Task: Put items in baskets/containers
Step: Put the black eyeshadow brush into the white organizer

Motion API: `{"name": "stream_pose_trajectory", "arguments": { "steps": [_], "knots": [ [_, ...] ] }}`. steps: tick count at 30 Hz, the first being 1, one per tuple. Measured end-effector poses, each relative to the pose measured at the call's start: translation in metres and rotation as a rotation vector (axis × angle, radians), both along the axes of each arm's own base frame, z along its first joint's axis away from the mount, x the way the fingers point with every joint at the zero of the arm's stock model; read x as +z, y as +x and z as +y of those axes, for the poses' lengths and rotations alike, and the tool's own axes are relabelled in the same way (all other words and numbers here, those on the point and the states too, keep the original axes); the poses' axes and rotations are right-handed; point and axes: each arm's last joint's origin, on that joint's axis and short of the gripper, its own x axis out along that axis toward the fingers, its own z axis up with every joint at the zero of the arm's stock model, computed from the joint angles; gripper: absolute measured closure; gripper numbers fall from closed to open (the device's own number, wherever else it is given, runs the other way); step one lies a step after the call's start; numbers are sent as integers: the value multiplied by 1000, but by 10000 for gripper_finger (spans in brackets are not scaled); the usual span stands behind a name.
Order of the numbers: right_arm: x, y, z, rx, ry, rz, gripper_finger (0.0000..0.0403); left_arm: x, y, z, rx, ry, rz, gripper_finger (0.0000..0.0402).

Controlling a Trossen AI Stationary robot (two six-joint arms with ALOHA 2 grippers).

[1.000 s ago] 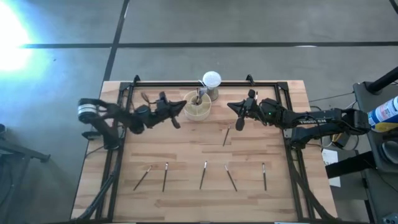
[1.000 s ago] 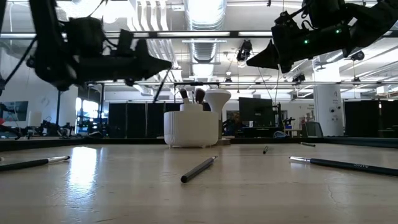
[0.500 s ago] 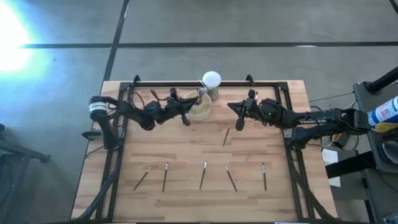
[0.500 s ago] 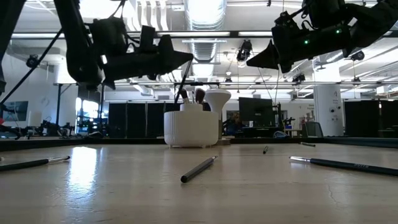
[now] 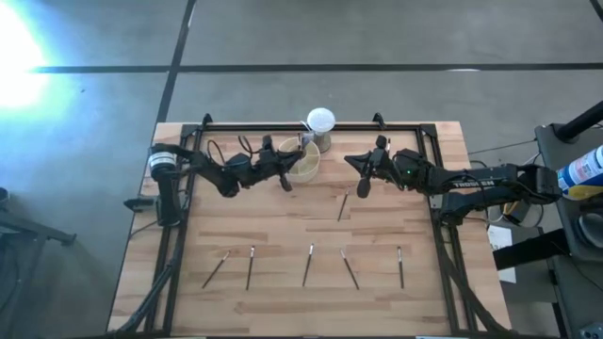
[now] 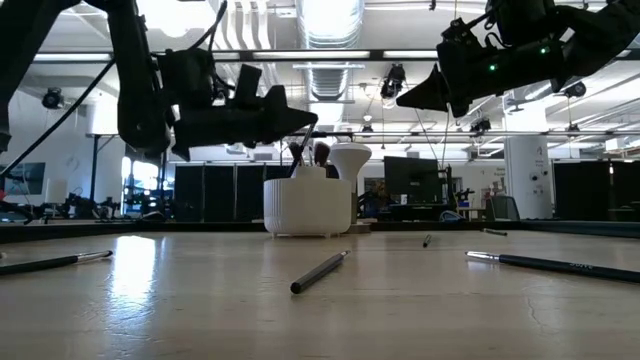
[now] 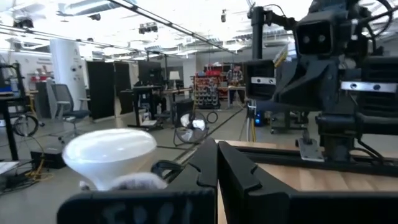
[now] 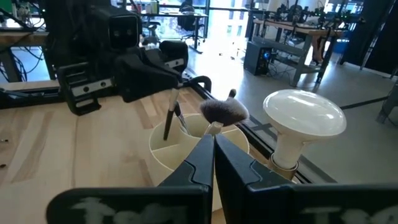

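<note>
The beige cup [image 5: 303, 162] stands at the table's far middle, with brushes upright in it; one has a fluffy head [image 8: 224, 112]. My left gripper [image 6: 308, 120] hovers over the cup's middle, shut on a thin dark brush [image 8: 170, 118]. That brush slants down toward the cup's opening. My right gripper [image 5: 360, 182] hangs shut and empty in the air to the right of the cup. Several more brushes lie flat on the table, one [image 5: 342, 204] near the middle and a row [image 5: 307, 265] nearer the front edge. My left gripper pinches the brush near its upper end [image 8: 173, 94] between its two shut fingers. They come about level from the table's left and lie across the handle. The brush hangs slanted below them, clear of the table, its lower end [image 8: 165, 135] at the cup's rim.
A white ball on a small stand [image 5: 320, 122] sits just behind the cup, close to both grippers. A dark metal frame [image 5: 283, 129] runs along the table's far and side edges. The wooden middle of the table holds only the scattered brushes.
My left gripper has moved toward the table's right edge, up to the cup, carrying the brush along and sinking slightly. The brush's lower end now hangs at the cup's rim. The gripper has stayed shut throughout.
</note>
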Motion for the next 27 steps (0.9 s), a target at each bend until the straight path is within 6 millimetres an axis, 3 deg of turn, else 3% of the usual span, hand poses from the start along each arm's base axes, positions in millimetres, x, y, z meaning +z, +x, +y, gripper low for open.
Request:
{"name": "stream_pose_trajectory", "arguments": {
  "steps": [19, 27],
  "knots": [
    [0, 0, 0, 0, 0, 0, 394, -5, 1, -1, -33, -101, 47, 364],
    [-1, 0, 0, 0, 1, 3, 394, 11, -6, -10, -122, -82, 57, 362]
  ]
}}
